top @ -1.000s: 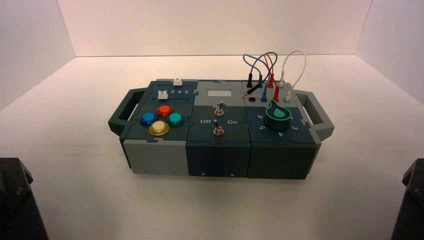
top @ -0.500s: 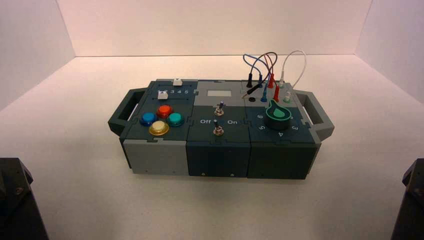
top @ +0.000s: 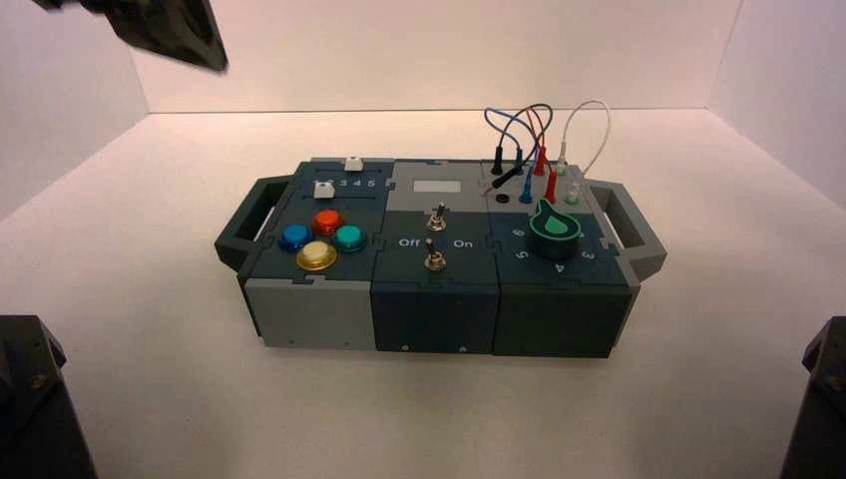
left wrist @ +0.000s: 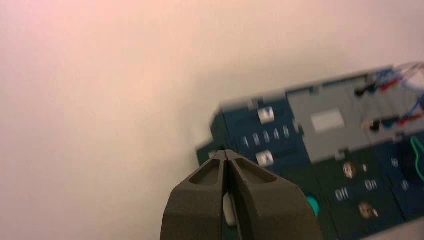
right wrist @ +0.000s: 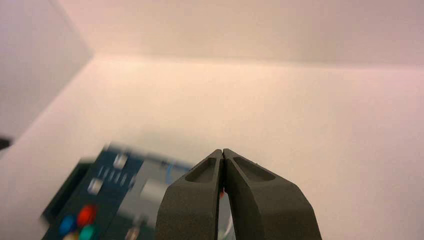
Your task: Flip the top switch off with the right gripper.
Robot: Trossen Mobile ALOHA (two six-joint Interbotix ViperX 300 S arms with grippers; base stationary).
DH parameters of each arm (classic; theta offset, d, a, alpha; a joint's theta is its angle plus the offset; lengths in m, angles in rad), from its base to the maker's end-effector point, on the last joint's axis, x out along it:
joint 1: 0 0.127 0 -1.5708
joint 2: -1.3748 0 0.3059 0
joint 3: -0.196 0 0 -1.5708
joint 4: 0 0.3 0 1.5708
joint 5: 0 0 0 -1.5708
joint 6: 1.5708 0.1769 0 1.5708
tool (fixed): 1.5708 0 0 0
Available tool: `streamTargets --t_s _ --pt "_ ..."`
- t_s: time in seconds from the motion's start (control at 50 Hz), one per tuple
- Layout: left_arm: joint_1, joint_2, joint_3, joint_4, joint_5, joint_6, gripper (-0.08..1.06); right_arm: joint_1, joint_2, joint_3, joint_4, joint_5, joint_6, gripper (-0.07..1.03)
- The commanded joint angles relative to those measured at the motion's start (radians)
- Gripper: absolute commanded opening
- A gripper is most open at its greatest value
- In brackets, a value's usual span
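Note:
The top switch (top: 437, 217) is a small silver toggle on the box's middle dark panel, just below the grey window. It also shows in the left wrist view as the top switch (left wrist: 350, 170), above the Off/On lettering. My right gripper (right wrist: 222, 150) is shut on nothing and hangs high, well away from the box (right wrist: 107, 192), which lies far below it. The left gripper (left wrist: 226, 152) is shut and empty, raised off the slider end of the box. A black part of the left arm (top: 165, 30) shows at the high view's top left.
The second toggle (top: 435, 260) sits nearer the front. At the left are the coloured push buttons (top: 321, 238) and the white sliders (top: 324, 189); at the right, the green knob (top: 555, 228) and the looping wires (top: 539, 135). Carry handles (top: 244, 225) stick out at both ends.
A black part of the left arm has swung into the high view's top left corner. The box and its switches look the same.

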Motion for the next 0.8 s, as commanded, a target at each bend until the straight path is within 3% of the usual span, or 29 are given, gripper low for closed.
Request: streamTargets --t_s 0.02,0.14,0.28,0.56,0.8 --pt "-0.017 0.064 -0.048 -0.018 0.051 -0.012 -0.03 0.046 0.031 -0.046 0.035 0.055 0.006 -0.03" --pt "-0.025 0.117 -0.049 -0.041 0.066 -0.014 -0.03 0.086 0.043 -0.038 0.092 0.064 0.005 -0.03" --pt "-0.032 0.160 -0.035 -0.081 0.072 -0.015 -0.03 0.152 0.049 -0.020 0.100 0.071 -0.002 -0.03" --pt "-0.037 0.238 -0.032 -0.095 0.067 -0.020 -0.03 0.179 0.135 -0.028 0.104 0.140 -0.003 -0.03" --pt "-0.037 0.314 -0.026 -0.097 0.043 -0.055 -0.03 0.181 0.166 -0.041 0.129 0.163 -0.006 -0.03"
